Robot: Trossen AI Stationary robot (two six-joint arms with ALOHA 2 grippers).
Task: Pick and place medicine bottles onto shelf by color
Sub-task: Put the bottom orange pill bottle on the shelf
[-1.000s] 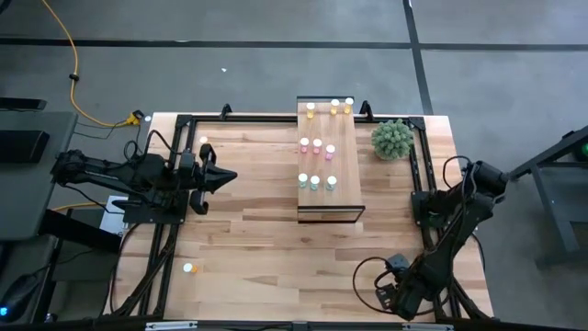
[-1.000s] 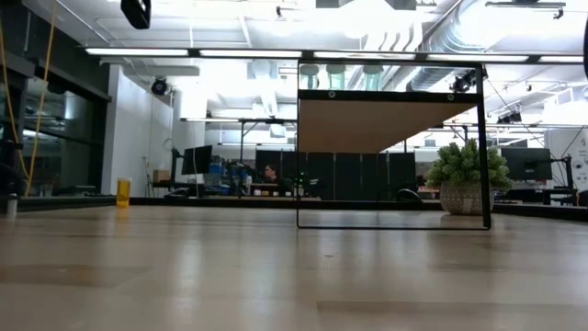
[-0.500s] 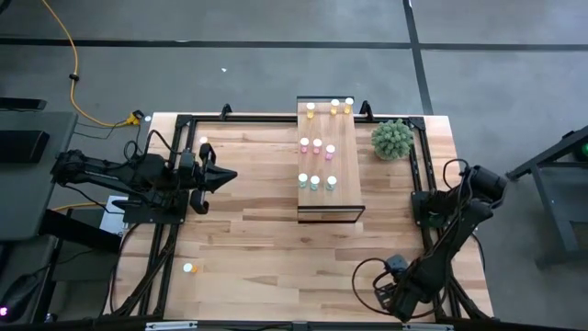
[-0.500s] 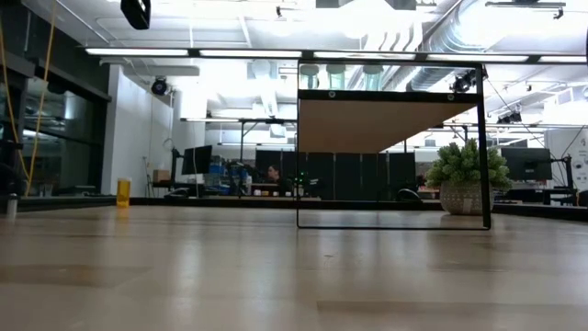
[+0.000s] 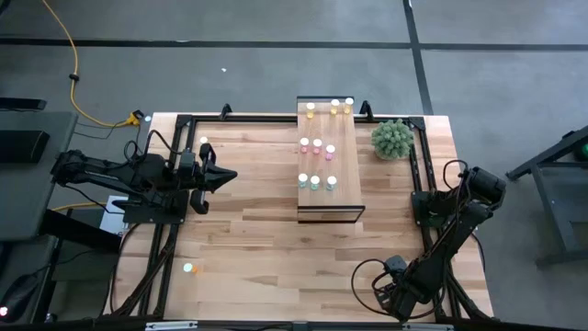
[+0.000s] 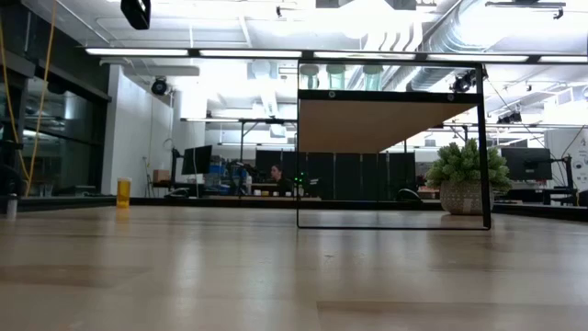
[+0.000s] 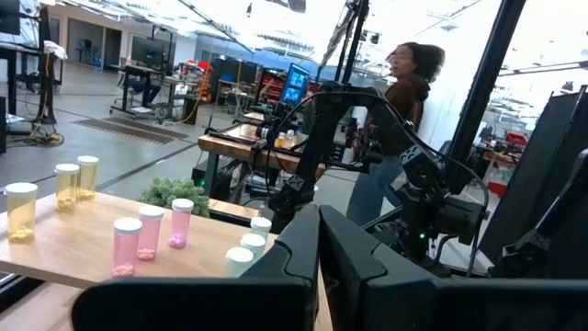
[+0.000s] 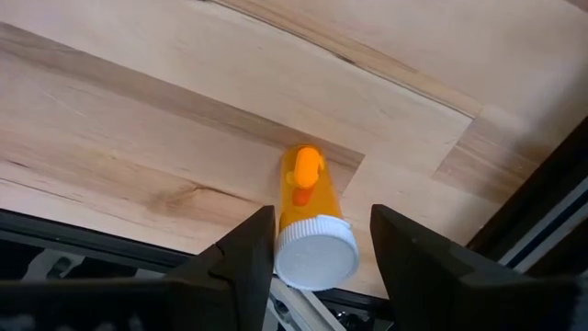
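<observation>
Though cropped, right fingers (image 8: 246,250) astride bottle (image 8: 309,219)

Plank table (image 5: 248,211) with shelf (image 5: 342,175), bottles (image 5: 315,182)

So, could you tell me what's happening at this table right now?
The robot is sorting medicine bottles by color onto the shelf, where yellow, pink and pale blue-green groups already stand. The right pincer is down at the table's near right corner, its fingers either side of an orange bottle standing on the wood. The left pincer waits shut at the left side. Another bottle sits near the left front.
</observation>
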